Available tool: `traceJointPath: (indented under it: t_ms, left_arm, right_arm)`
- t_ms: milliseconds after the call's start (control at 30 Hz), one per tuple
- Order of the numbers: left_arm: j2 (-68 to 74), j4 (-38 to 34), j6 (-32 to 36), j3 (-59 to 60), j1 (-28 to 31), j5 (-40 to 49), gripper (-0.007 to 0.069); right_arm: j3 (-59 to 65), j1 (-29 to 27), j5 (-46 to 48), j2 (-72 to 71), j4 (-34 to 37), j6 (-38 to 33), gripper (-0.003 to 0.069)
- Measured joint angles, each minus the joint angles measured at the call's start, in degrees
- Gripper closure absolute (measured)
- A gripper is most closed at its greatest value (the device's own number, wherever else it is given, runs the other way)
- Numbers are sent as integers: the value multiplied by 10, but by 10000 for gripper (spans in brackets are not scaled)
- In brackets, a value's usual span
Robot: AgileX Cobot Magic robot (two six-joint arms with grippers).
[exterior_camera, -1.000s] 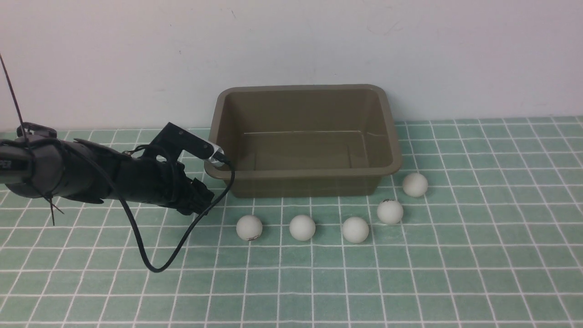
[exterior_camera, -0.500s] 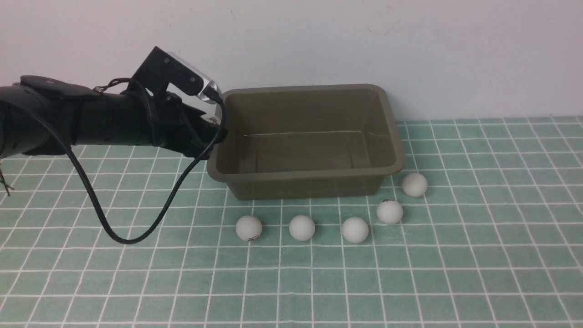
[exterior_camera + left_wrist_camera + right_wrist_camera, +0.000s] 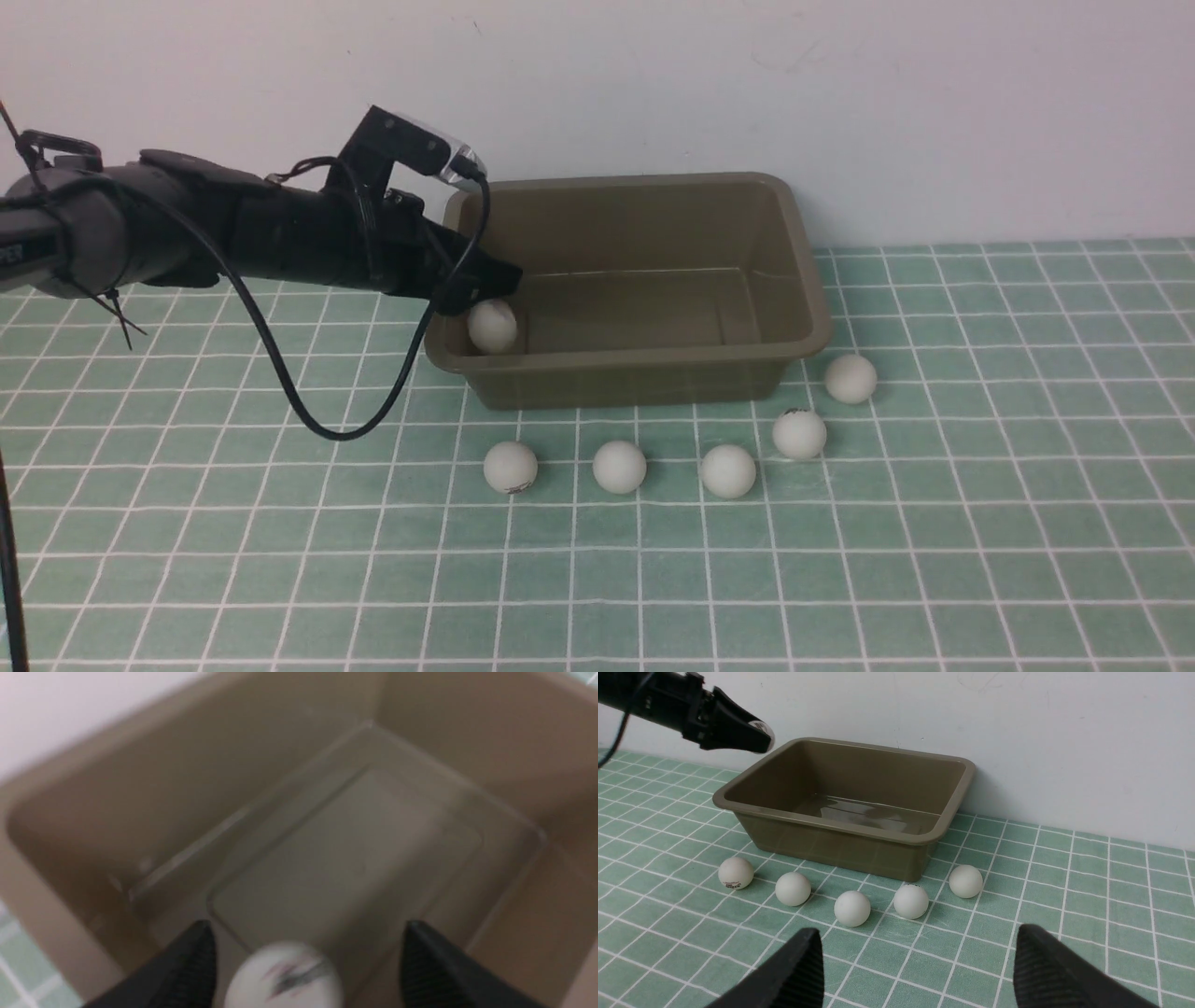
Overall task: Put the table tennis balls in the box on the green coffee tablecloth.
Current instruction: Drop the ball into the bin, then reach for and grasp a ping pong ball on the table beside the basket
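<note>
The olive-brown box [image 3: 635,355] stands on the green coffee tablecloth [image 3: 840,579] against the wall. My left gripper [image 3: 485,285] reaches over the box's left end, jaws open. One of the table tennis balls [image 3: 492,327] hangs just below its tips, inside the box rim. In the left wrist view this ball [image 3: 282,975] is blurred between the fingers [image 3: 196,961], with a gap on each side, above the box floor [image 3: 355,858]. Several more balls [image 3: 619,466] lie on the cloth before the box. My right gripper [image 3: 915,947] is open over the cloth, out of the front view.
A white wall [image 3: 840,112] rises right behind the box. The left arm's black cable [image 3: 308,411] loops down to the cloth left of the box. The row of balls [image 3: 851,908] lies between my right gripper and the box [image 3: 840,828].
My left arm rose from the cloth left of the box and swung right over the box's left end. Its jaws widened and a ball now shows below the tips.
</note>
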Motion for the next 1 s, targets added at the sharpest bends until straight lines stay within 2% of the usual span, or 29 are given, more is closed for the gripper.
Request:
traceJointPath:
  t_ms: [67,133,167,267,400,633,733,833,1000]
  left_arm:
    - [-5,46,-46,-1,0,1,109]
    - [-27,123,-109,-1,0,7,93]
    - [-46,167,-148,-1,1,19,99]
    - [-85,227,-208,-1,1,40,129]
    - [-172,307,-300,-1,4,74,211]
    - [-321,381,-476,-4,7,145,421]
    - [-359,411,-534,-3,7,235,520]
    - [-365,417,-561,16,6,299,566]
    - [-363,425,-573,61,-5,322,578]
  right_arm:
    - [0,0,0,0,-4,0,165]
    - [0,0,0,0,-6,0,165]
    - [0,0,0,0,-6,0,165]
    - [0,0,-2,0,-7,0,165]
    - [0,0,-11,0,-8,0,165]
    - [0,0,-16,0,-23,0,165]
    - [0,0,-16,0,-26,0,165]
    - [0,0,-16,0,-34,0,165]
    - [0,0,-16,0,-37,0,165]
